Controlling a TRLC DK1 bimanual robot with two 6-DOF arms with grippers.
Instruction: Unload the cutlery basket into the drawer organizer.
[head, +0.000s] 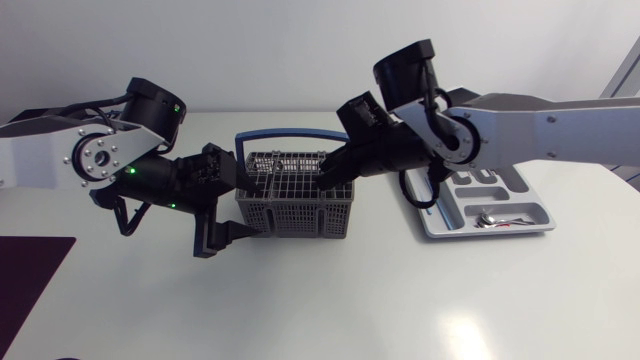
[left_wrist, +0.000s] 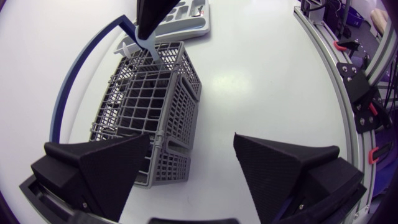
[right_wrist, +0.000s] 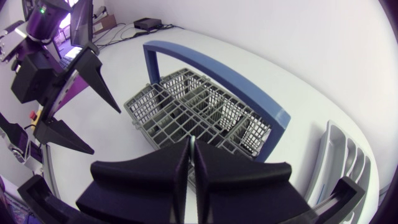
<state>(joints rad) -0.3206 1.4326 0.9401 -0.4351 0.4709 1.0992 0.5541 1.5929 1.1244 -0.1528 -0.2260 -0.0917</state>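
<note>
**Two arms at the basket, one clean lift to make**

Both arms meet over the grey cutlery basket (head: 295, 200), which stands mid-bench with its blue handle (head: 285, 134) arched over the far side. The drawer organizer (head: 450, 215) lies well apart on the robot's right, with a few pieces of cutlery (head: 497, 219) in its long front compartment.

From where I stand, the right arm (head: 540, 125) reaches across and holds the right jaws above the basket's right-hand end, just under the handle. Those jaws are pressed nearly together, with only a slit between them. I cannot see whether a thin handle is pinched there. The left jaws are spread wide at the basket's near left corner, one finger (left_wrist: 99, 168) against the grid wall and the other (left_wrist: 292, 168) out over bare bench (head: 350, 300).

The step looks like picking a piece out of a cell. To do it well, I would say:

- Lift straight up, so the piece clears the grid dividers instead of levering against them.
- Keep clear of the blue handle on the way out; it sits close above the right jaws.
- Let the left jaws brace the wall, because a light basket may tip or drag if a piece snags.
- Carry the piece level and lay it lengthways in a matching compartment.
</note>
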